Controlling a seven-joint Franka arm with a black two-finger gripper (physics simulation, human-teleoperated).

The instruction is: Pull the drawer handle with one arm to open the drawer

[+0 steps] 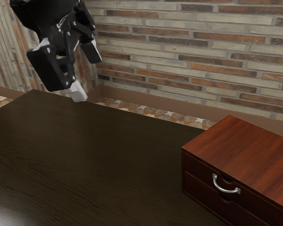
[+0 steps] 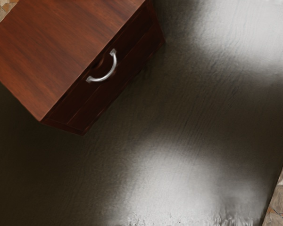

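A reddish-brown wooden cabinet (image 1: 247, 155) stands at the table's near corner on the exterior view's right. Its upper drawer front (image 1: 226, 186) carries a curved silver handle (image 1: 225, 186) and sits flush with the cabinet face. My black gripper (image 1: 87, 75) hangs high above the table at the exterior view's upper left, far from the cabinet, open with nothing between its fingers. In the wrist view the cabinet (image 2: 52, 52) lies well off to one side of my hand, its handle (image 2: 104, 70) showing against the dark drawer front.
The dark wooden table (image 1: 85, 160) stretches wide between my hand and the cabinet. A brick wall (image 1: 193, 52) runs behind it, with a patterned floor strip (image 1: 151, 112) at its base.
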